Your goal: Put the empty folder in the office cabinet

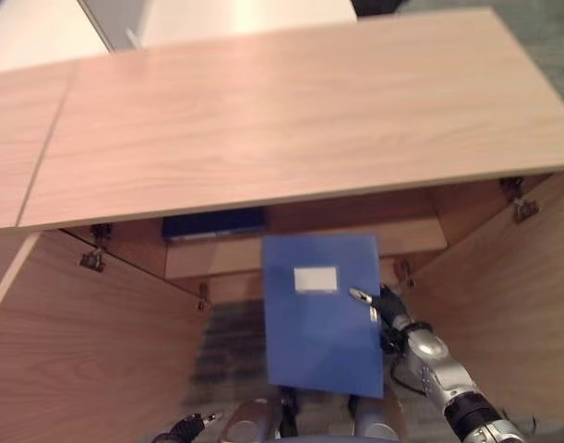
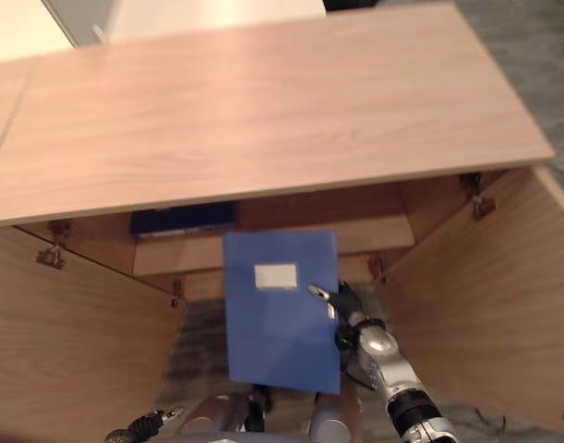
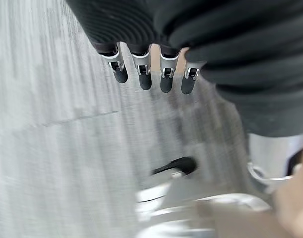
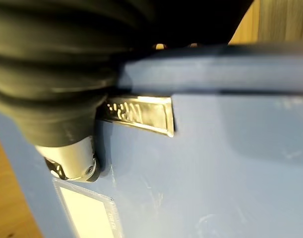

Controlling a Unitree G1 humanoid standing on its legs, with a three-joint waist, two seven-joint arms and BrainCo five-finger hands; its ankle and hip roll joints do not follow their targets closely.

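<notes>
A blue folder (image 1: 323, 314) with a white label hangs flat in front of the open office cabinet (image 1: 263, 129), its far edge near the lower shelf (image 1: 226, 257). My right hand (image 1: 385, 309) grips its right edge, the thumb lying on top of the cover; the right wrist view shows the thumb (image 4: 74, 158) pressed on the blue folder (image 4: 215, 168) beside the label. My left hand (image 1: 185, 429) hangs low at the bottom left, apart from the folder, and its fingers (image 3: 144, 74) point straight down over the grey floor.
Both cabinet doors stand open, the left door (image 1: 88, 341) and the right door (image 1: 503, 295) flanking the opening. A dark blue folder (image 1: 214, 223) lies on the upper shelf at the back left. Grey carpet (image 1: 226, 351) covers the floor between the doors.
</notes>
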